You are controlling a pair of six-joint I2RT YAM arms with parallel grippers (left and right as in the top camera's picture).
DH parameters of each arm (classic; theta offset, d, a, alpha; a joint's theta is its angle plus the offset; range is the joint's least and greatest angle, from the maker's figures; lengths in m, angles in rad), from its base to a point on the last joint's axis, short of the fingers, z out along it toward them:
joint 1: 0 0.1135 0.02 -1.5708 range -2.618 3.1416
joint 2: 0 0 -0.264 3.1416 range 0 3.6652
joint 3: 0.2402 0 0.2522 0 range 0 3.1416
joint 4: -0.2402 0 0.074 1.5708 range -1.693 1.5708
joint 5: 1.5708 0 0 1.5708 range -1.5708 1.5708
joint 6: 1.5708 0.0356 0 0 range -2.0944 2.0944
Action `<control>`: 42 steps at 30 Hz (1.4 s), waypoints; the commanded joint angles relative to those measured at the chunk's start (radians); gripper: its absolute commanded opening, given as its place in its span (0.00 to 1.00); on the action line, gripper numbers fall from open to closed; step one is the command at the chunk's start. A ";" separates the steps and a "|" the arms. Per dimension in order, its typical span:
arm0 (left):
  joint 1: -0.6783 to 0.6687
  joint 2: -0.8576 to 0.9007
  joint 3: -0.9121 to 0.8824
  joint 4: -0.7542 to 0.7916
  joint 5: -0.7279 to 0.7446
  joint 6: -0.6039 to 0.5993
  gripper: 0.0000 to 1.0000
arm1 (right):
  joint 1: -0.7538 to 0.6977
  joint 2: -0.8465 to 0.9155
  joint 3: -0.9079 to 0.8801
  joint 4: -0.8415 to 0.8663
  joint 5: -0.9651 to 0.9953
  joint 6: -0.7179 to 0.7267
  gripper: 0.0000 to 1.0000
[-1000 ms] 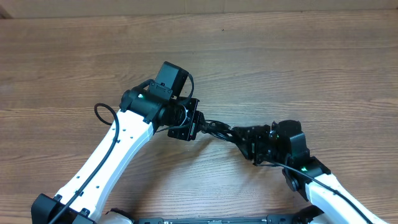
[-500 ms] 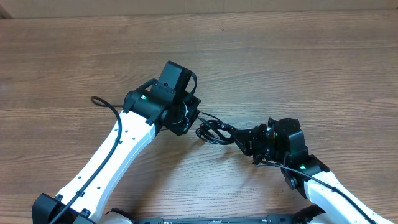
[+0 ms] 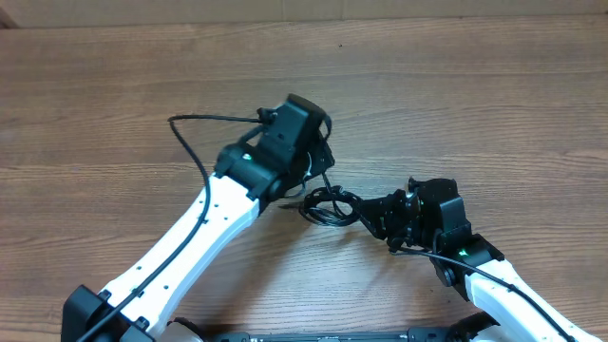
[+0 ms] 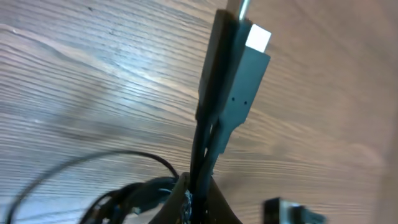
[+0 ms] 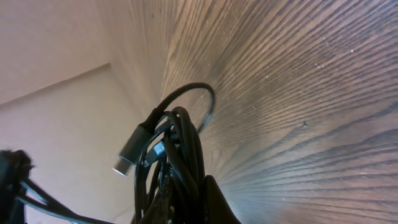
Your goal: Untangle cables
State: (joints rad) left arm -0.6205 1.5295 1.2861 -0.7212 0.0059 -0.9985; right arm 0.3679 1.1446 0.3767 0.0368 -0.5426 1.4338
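Untangling has barely begun: the black cables [image 3: 328, 205] are 1 knotted bundle low over the wooden table [image 3: 475, 95], its long axis running from gripper to gripper. The right gripper [image 3: 373, 215], at the bundle's right end, is clamped tight around several loops. The left gripper [image 4: 198, 198], on the bundle's far side, pinches 1 cord behind its plug [image 4: 239, 93] — which points straight out from the fingers. No cord looks free yet.
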 commanded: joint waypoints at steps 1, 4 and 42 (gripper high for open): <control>-0.018 0.020 0.011 -0.027 -0.072 0.071 0.04 | 0.003 -0.001 0.039 0.005 -0.016 -0.026 0.04; -0.018 0.022 0.010 -0.065 -0.082 0.071 0.07 | 0.003 -0.001 0.040 0.003 -0.016 -0.031 0.04; 0.242 0.019 0.045 -0.193 0.717 -0.021 0.69 | 0.003 0.048 0.483 -0.769 0.176 0.139 0.04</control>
State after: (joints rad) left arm -0.3515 1.5414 1.3071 -0.9005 0.7895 -1.0409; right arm 0.3683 1.1999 0.8391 -0.7319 -0.3283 1.4563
